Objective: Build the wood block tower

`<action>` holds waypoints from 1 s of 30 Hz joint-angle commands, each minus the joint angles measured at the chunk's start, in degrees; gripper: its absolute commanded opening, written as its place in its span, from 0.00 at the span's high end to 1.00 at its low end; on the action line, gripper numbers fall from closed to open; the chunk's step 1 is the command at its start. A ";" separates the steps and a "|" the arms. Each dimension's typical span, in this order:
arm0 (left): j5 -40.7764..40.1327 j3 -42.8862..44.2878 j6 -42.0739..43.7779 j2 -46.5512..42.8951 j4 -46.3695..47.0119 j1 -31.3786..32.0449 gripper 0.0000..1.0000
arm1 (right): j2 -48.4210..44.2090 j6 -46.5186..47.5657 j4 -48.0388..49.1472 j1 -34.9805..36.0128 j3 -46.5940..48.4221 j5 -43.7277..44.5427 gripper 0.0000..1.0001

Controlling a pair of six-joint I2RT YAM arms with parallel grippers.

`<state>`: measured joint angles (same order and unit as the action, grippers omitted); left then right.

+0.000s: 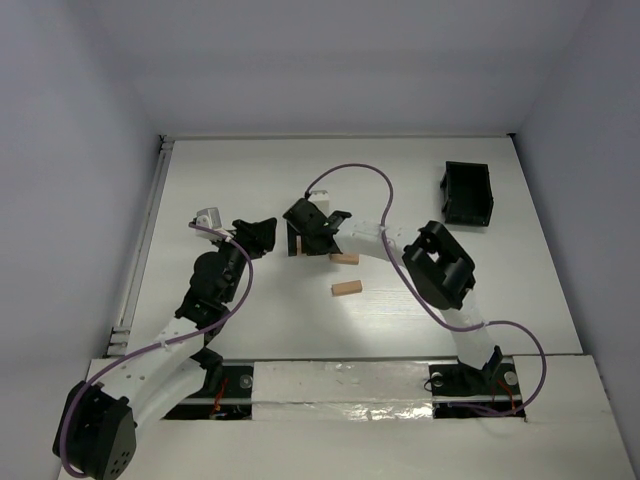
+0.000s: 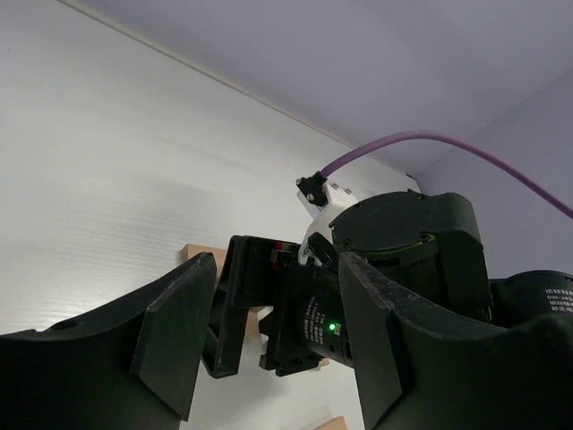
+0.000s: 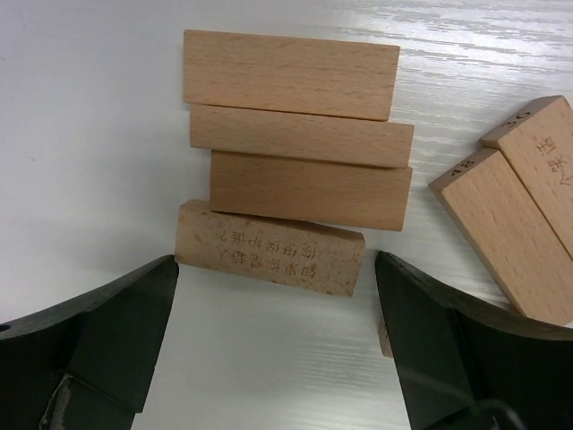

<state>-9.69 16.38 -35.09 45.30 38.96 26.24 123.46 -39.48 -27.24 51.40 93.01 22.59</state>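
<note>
White, faintly grained tabletop (image 1: 250, 330) fills the scene, boxed in by plain pale walls. We see the tower's pieces as light-tan wooden blocks: rectangular, sharp-edged, smooth, with fine grain.

From the right wrist, four blocks (image 3: 300, 134) lie packed long side to long side and touching. Their long axes run across the view from one finger towards the other, and each is shifted a little against its neighbour. We cannot tell from that view whether they are stacked or lying flat. The nearest of them, the engraved block (image 3: 269, 249), looks rougher and speckled, and it carries a line of burnt-in characters that we cannot read. Two slanted blocks (image 3: 506, 237) lie side by side at the right, touching, with small numbers on their ends; the frame edge cuts them off.

The right gripper (image 3: 276, 264) is spread wide. Its matt black fingers (image 3: 116, 336) stand just off either end of the engraved block, and they grip nothing. From above, this gripper covers nearly the whole group near the table's middle, so that only a tan sliver shows at its left and one block just below its right side. A loose block (image 1: 347, 288) lies alone nearer the bases, its long axis roughly left to right.

The left gripper (image 2: 277, 305) is about half open and empty, facing the right gripper. Its dark fingers hide most of the wood, leaving only a tan corner (image 2: 192, 253) in sight.

A black box (image 1: 467, 192), open-topped, sits well apart at the far right. A purple cable (image 1: 350, 170) arcs over the right arm.
</note>
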 commanded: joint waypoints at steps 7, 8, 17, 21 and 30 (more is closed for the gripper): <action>0.29 0.05 0.02 -0.04 1.91 -0.22 0.46 | 3.80 -0.59 -1.32 0.11 5.51 1.58 0.03; 0.29 0.14 0.02 0.14 1.74 -0.22 0.46 | 4.07 -0.59 -1.32 0.11 5.69 1.75 0.04; 0.99 0.58 0.20 1.11 1.73 -0.22 0.47 | 2.41 -1.47 -0.19 0.11 2.71 2.81 0.13; 1.26 0.49 0.11 0.93 1.82 -0.22 0.47 | -1.72 -2.26 1.32 1.42 -4.13 2.55 0.15; 1.26 0.23 0.11 0.84 2.00 -0.22 0.47 | -13.05 -5.25 4.92 3.89 -16.01 0.79 0.16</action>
<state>-9.04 16.38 -35.05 46.59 38.83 26.24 114.89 -42.39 -23.94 54.17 79.31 23.99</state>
